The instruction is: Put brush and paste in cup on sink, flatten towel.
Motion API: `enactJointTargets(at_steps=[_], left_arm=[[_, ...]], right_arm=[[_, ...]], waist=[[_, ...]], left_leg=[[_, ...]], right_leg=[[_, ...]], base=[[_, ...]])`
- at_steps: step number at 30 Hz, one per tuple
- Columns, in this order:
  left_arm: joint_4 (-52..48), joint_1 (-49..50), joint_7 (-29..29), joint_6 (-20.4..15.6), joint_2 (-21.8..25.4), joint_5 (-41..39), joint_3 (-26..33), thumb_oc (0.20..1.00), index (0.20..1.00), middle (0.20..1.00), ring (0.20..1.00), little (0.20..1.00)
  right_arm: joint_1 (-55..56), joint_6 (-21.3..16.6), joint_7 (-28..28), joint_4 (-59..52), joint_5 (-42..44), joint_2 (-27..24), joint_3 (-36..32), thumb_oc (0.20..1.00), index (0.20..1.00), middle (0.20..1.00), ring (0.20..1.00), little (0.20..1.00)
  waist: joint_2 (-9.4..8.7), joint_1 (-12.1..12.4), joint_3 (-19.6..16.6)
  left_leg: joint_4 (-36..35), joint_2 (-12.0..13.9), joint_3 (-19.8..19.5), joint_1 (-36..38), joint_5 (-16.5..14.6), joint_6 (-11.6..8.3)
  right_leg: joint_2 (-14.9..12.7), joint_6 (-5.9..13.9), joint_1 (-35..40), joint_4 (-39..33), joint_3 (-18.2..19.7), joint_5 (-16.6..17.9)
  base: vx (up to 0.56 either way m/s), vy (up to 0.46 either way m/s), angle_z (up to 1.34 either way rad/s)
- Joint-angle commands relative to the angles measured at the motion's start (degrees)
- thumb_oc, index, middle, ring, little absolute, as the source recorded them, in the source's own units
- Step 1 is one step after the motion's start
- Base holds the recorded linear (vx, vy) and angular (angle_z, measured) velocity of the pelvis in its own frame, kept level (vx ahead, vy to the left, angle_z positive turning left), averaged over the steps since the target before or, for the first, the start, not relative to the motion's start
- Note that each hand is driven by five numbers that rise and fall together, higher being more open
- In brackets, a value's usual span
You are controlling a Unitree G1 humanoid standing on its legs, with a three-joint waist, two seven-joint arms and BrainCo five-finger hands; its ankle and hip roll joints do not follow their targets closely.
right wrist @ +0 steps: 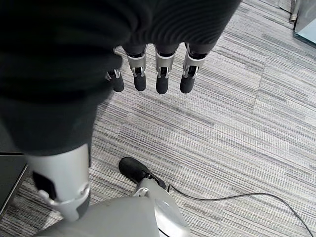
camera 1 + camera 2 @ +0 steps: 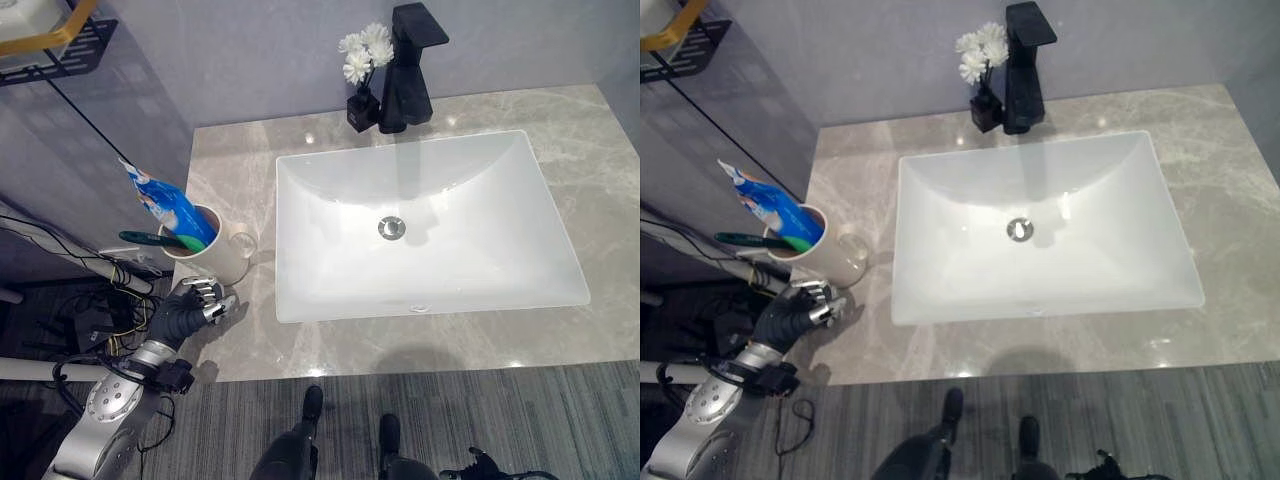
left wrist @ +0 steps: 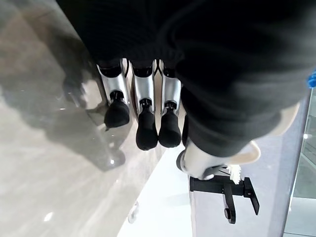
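Note:
A cream cup (image 2: 222,256) stands on the marble counter (image 2: 240,160) at its left end, beside the basin. A blue toothpaste tube (image 2: 168,205) sticks up out of the cup, and a green toothbrush (image 2: 150,240) leans out over its left rim. My left hand (image 2: 188,307) hovers just in front of the cup at the counter's front left corner; its fingers (image 3: 146,131) are relaxed and hold nothing. My right hand (image 1: 163,79) hangs low over the grey carpet with its fingers straight and empty.
A white rectangular basin (image 2: 470,190) fills the middle of the counter. A black faucet (image 2: 410,70) and a small black vase of white flowers (image 2: 362,60) stand behind it. A black wall shelf (image 2: 70,50) sits at the upper left.

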Motion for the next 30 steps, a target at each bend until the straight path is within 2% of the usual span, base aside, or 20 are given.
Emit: enactJointTargets(at_steps=[1,8,14,22,30], left_arm=[[3.03,-0.32,3.06,-1.09,-2.07,2.51,2.25,0.2,0.2,0.2,0.2,0.2],[6.2,-3.98,5.42,-1.87,-2.55,5.19,4.27,0.2,0.2,0.2,0.2,0.2],[10.8,-9.74,8.08,-3.01,-0.19,6.01,6.53,0.2,0.2,0.2,0.2,0.2],[17.39,-18.54,10.9,-3.69,3.0,6.92,5.11,0.2,0.2,0.2,0.2,0.2],[17.55,-20.45,11.7,-3.91,2.09,6.73,4.17,0.2,0.2,0.2,0.2,0.2]], right_arm=[[-0.48,-0.4,-1.21,-1.85,2.11,-0.87,2.52,1.0,1.0,1.0,1.0,1.0],[-0.32,-0.63,-1.13,-2.87,2.71,-0.36,2.86,1.0,1.0,1.0,1.0,1.0],[-0.32,-0.74,-0.73,-3.56,3.18,-0.16,3.34,1.0,1.0,1.0,1.0,1.0],[-1.64,-0.85,-0.5,-4.52,3.62,0.08,5.12,1.0,1.0,1.0,1.0,1.0],[-2.39,-1.02,-0.98,-4.67,3.83,0.51,5.31,1.0,1.0,1.0,1.0,1.0]], waist=[[-1.95,-1.0,-0.88],[-3.49,-1.21,-0.86],[-4.65,-1.63,-0.98],[-5.81,-2.35,-0.61],[-6.33,-2.64,-0.39]], left_leg=[[0.59,-1.01,-0.88,-1.82,-1.5,2.49],[0.68,-0.69,-0.83,-2.6,-1.61,2.42],[0.64,-0.5,-0.86,-3.46,-1.6,2.26],[0.77,-0.18,-0.37,-4.84,-1.62,2.23],[0.62,-0.07,0.28,-5.28,-1.6,2.25]], right_leg=[[-0.04,0.3,-3.34,0.35,0.81,1.22],[0.23,0.31,-4.13,0.35,1.14,1.04],[0.32,0.29,-5.02,0.35,1.52,1.08],[0.36,0.48,-6.53,0.35,2.42,1.61],[0.47,0.68,-7.42,0.35,3.29,2.05]], base=[[0.03,-0.003,-0.05],[0.02,-0.002,-0.04],[0.02,0.005,-0.06],[0.01,0.002,0.0],[0.01,0.008,-0.06]])
